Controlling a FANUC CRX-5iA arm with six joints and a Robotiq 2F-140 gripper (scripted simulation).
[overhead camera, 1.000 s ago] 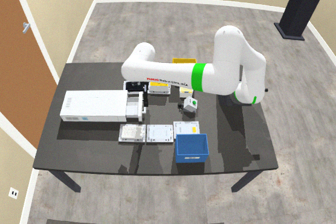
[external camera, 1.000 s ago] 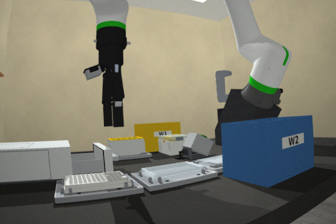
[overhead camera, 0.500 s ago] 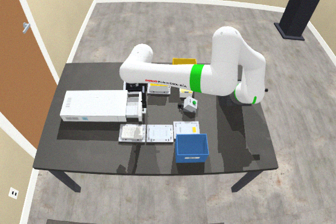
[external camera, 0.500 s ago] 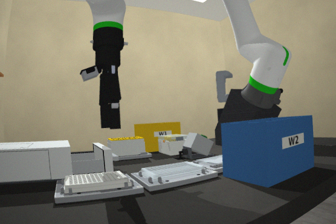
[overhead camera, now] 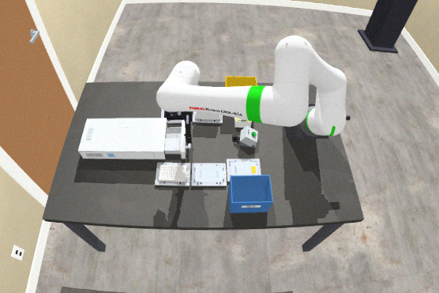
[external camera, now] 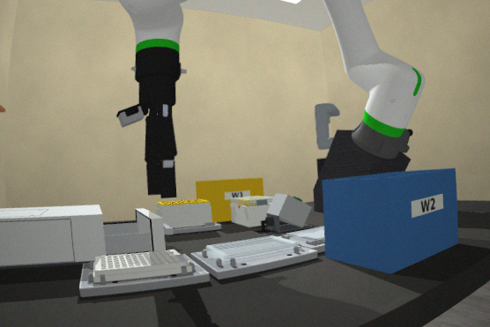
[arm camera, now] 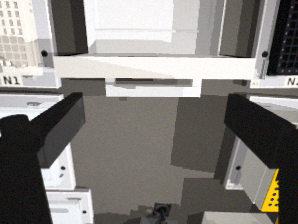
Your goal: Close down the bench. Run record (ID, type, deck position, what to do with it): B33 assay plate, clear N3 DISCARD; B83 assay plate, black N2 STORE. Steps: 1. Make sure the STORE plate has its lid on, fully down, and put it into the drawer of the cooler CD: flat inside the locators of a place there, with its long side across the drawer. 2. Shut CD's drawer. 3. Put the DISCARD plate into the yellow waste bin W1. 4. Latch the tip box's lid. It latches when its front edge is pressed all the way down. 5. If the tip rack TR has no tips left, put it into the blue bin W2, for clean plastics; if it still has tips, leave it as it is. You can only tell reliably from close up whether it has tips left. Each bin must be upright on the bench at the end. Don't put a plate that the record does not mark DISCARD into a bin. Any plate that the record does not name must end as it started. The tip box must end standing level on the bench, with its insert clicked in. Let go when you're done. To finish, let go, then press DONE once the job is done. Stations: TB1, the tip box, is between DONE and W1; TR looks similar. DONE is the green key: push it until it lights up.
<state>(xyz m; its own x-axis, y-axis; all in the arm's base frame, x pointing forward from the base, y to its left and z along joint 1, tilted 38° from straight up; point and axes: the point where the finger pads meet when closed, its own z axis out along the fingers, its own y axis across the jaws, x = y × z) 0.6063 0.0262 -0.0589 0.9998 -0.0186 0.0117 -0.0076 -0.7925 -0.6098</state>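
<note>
Nearest the exterior camera, a white well plate (external camera: 137, 264) and a clear lidded one (external camera: 256, 249) sit in their nests on the worktop (external camera: 273, 298), with the blue bin W2 (external camera: 388, 219) to the right. Behind them the cooler CD (external camera: 44, 232) has its drawer (external camera: 150, 227) pulled out, and the tool (external camera: 160, 188) hangs above the drawer's front panel with its fingers spread wide and nothing between them. The black STORE plate (arm camera: 286, 35) shows only as a sliver at the wrist view's upper right edge, in the nest marked N2, beside the drawer. Its wells look exposed (so the lid is probably not on, though too little shows to be sure). The step in hand is likely pulling the drawer further open. The tool should centre over N2 next for a full look, and the lid should go fully down before any lift. It should then grip so the plate's long side ends up across the drawer and stay clear of the raised drawer front. Farthest back stands the yellow bin W1 (external camera: 211, 198).
</note>
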